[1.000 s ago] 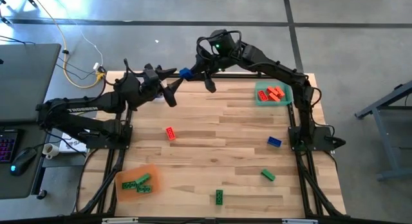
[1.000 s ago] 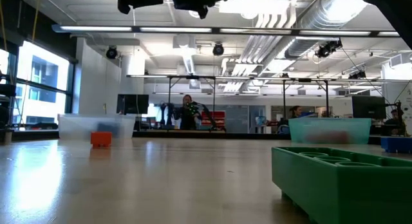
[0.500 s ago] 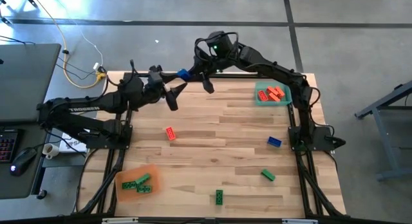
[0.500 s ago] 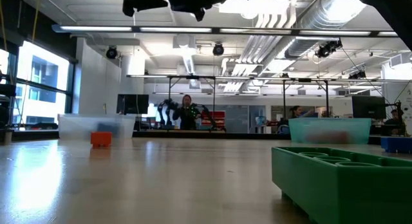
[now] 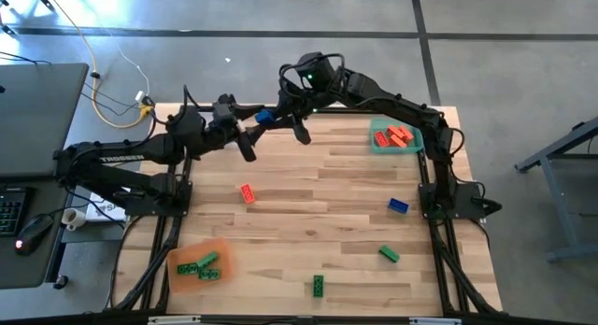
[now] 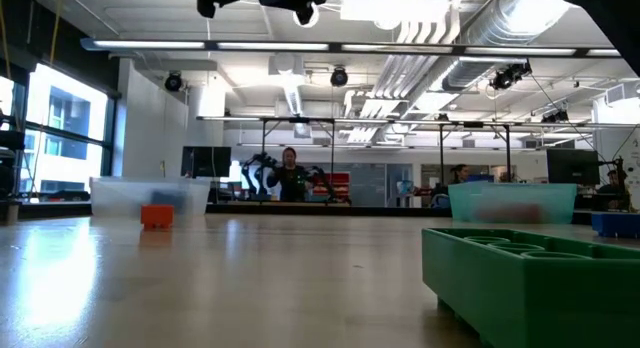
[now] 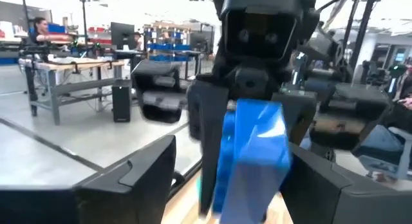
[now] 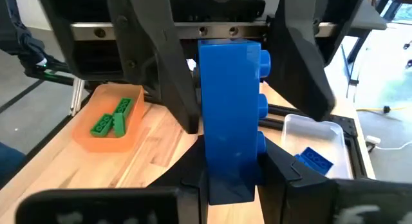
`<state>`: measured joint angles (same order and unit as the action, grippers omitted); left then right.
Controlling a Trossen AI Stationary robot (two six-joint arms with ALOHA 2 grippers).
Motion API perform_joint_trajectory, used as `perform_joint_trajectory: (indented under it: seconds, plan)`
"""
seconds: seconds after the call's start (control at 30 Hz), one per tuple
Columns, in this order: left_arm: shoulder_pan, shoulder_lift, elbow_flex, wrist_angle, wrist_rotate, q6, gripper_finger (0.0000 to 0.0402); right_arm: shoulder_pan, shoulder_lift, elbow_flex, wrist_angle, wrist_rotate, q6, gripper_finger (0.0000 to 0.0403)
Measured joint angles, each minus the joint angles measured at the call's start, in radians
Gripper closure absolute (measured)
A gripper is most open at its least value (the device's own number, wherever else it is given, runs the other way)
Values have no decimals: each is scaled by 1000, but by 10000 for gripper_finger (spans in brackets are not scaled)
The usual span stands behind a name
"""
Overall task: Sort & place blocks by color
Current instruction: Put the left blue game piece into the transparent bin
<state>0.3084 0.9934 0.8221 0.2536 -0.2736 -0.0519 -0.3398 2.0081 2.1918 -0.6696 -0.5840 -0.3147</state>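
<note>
High view: right pincer (image 5: 271, 113) clamped on a blue block (image 5: 264, 115), held in the air at the upper middle of the frame; left pincer (image 5: 249, 136) just beside it, fingers apart around the block
Step in hand: likely a hand-over of the blue block between arms
Next move: left fingers must close squarely before the right lets go; clear tray (image 8: 320, 144) holds another blue block (image 8: 316, 160)

The counter (image 5: 308, 190) is pale wood with plank stripes. The held brick (image 8: 229, 147) is blue. Green bricks (image 5: 200, 266) lie in the orange tray (image 5: 177, 275), red-orange bricks (image 5: 393, 135) in the green tray (image 5: 414, 147). Both arms are dark.
</note>
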Motion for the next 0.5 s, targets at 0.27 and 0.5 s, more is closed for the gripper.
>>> perform_joint_trajectory:
  seconds: [0.27, 0.5]
  plan:
    - [0, 0, 0, 8, 30, 3, 272, 5, 3, -2, 1, 12, 22, 337]
    - [0, -1, 0, 0, 79, 48, 338, 6, 1, -2, -15, 12, 22, 315]
